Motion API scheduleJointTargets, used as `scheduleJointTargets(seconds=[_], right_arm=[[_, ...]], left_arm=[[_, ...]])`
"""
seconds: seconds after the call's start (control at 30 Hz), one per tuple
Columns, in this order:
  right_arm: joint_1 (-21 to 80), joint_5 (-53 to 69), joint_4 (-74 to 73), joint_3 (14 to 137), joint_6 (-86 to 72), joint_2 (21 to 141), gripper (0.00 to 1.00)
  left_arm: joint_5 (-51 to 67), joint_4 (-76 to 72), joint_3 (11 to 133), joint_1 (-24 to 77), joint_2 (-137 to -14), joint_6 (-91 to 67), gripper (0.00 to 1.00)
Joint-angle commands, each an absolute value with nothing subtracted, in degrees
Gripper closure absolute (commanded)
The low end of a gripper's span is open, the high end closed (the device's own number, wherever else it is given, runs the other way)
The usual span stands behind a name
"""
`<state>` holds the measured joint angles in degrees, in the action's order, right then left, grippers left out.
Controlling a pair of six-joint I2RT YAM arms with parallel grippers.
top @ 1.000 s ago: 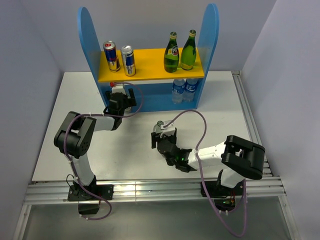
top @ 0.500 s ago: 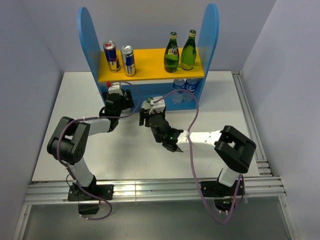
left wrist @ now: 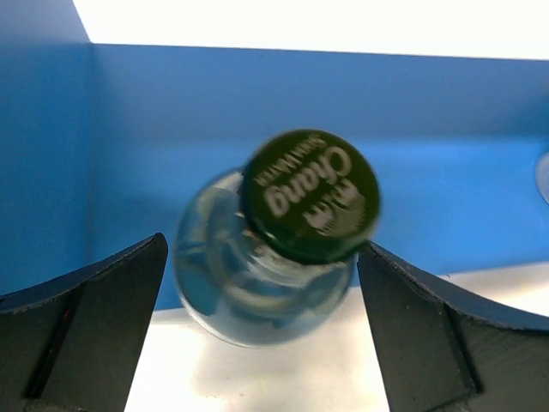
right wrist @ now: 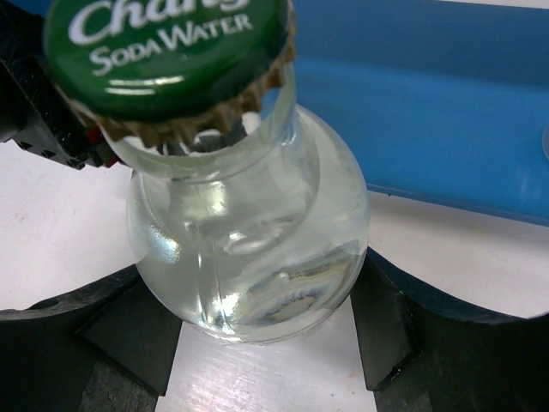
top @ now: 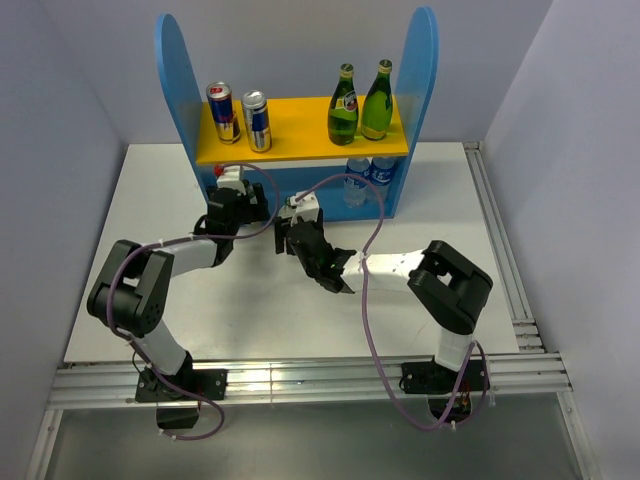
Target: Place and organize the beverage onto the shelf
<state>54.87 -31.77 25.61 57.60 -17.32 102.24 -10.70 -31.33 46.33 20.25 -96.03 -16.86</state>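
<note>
The shelf (top: 300, 125) stands at the back, with a yellow board between blue round-topped panels. My right gripper (top: 298, 224) is shut on a clear glass Chang soda water bottle (right wrist: 249, 249) with a green cap. It holds the bottle upright just in front of the lower compartment, its fingers (right wrist: 382, 326) pressed on the body. My left gripper (top: 238, 195) is at the lower compartment's left end. In the left wrist view its jaws (left wrist: 262, 249) stand open around a second clear Chang bottle (left wrist: 257, 283), with a thin gap on the left. The blue shelf back (left wrist: 257, 94) is behind it.
Two cans (top: 223, 110) (top: 257, 118) stand on the left of the yellow board and two green bottles (top: 343, 105) (top: 377, 100) on the right. Two water bottles (top: 357, 180) stand in the lower compartment's right end. The two grippers are close side by side.
My right arm has carried its bottle left and forward, from the table's middle up to the shelf front. My left gripper has shifted slightly.
</note>
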Motion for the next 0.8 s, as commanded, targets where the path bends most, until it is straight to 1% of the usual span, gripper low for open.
scheduleJointTargets(seconds=[0.0,0.13,0.57,0.77], right_arm=[[54.8,-33.0,34.0,60.3,-18.8,99.8,1.00],[54.8,-32.9,33.7,59.6,-19.0,99.3,1.00],[54.8,-31.3,33.0,60.2,-20.8,100.6,1.00],[54.9,-29.1,31.6,64.7,-21.4,104.5,1.00]], left_arm=[[-5.0,-38.9,48.8,20.5,-90.2,-17.1,0.01],[-4.0,-36.7,48.4,20.5,-87.6,-17.1,0.01],[-6.4,-29.5,44.3,20.5,-76.3,-16.8,0.01],[-7.6,-26.9,39.0,20.7,-65.1,-19.9,0.01]])
